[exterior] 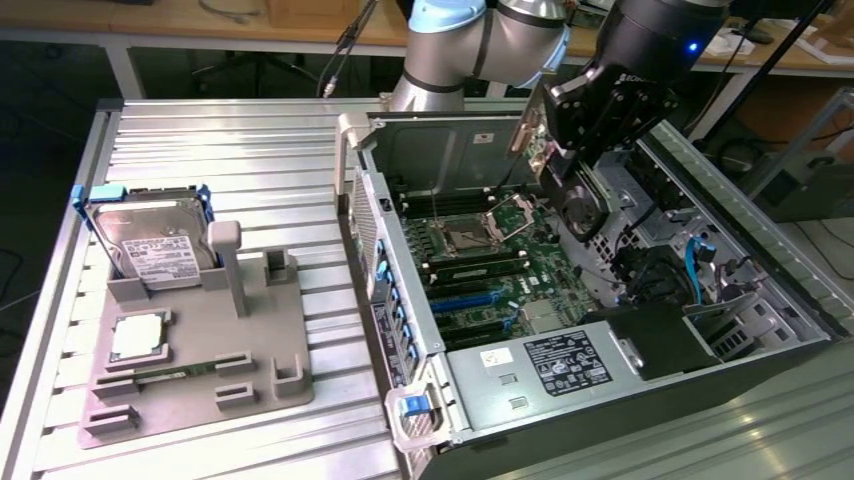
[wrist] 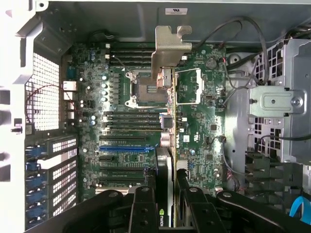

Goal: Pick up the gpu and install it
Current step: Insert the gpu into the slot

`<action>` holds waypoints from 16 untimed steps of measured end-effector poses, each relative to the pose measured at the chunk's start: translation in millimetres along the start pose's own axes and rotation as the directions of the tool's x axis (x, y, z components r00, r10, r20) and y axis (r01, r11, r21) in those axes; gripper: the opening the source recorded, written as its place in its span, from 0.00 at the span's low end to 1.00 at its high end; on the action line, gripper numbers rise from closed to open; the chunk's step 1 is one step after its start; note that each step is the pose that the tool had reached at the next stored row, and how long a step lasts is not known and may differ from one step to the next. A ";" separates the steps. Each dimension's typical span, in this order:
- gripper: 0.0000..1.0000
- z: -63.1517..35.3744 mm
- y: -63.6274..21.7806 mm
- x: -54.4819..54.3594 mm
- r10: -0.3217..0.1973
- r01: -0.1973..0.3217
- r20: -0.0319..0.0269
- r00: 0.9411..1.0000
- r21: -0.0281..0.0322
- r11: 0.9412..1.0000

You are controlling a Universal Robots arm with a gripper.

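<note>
The gpu point(exterior: 577, 198) hangs edge-down over the open computer case point(exterior: 400, 300), with my gripper point(exterior: 582, 150) shut on its upper edge. It is a thin card with a black fan face and a silver bracket point(wrist: 168, 44) at one end. In the wrist view the gpu point(wrist: 168, 126) shows edge-on between the black fingers point(wrist: 145, 206), above the green motherboard point(wrist: 121, 97) near the CPU socket point(wrist: 146, 87). It stays clear of the board. A blue slot point(wrist: 124, 149) lies on the board beside the card's line.
A grey fixture point(exterior: 260, 370) on the ribbed metal table point(exterior: 214, 150) holds a hard drive point(exterior: 154, 240) in a blue frame and a square silver CPU point(exterior: 138, 337). Inside the case sit a power supply point(exterior: 561, 365), cables and drive cages point(wrist: 277, 107).
</note>
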State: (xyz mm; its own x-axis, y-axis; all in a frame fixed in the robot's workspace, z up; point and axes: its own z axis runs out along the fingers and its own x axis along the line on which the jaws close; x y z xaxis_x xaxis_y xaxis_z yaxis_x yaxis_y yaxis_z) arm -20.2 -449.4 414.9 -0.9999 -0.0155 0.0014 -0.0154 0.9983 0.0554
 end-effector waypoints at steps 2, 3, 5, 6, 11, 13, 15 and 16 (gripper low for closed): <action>0.27 0.0 0.0 0.0 -0.004 0.004 0.000 1.000 0.000 1.000; 0.27 0.0 0.0 0.0 -0.007 0.007 0.000 1.000 0.000 1.000; 0.27 0.0 0.0 0.0 -0.011 0.011 -0.001 1.000 0.000 1.000; 0.27 0.0 0.0 0.0 -0.013 0.013 -0.001 1.000 0.000 1.000; 0.27 0.0 0.0 0.0 -0.021 0.021 -0.001 1.000 0.000 1.000; 0.27 0.0 0.0 0.0 -0.024 0.024 -0.001 1.000 0.000 1.000; 0.27 0.0 0.0 0.0 -0.027 0.027 -0.002 1.000 0.000 1.000; 0.27 0.0 0.0 0.0 -0.029 0.029 -0.002 1.000 0.000 1.000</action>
State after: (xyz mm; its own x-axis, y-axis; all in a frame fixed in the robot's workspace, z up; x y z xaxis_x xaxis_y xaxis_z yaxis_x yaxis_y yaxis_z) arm -20.2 -449.4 415.0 -0.9990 -0.0440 0.0014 -0.0439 0.9975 0.0553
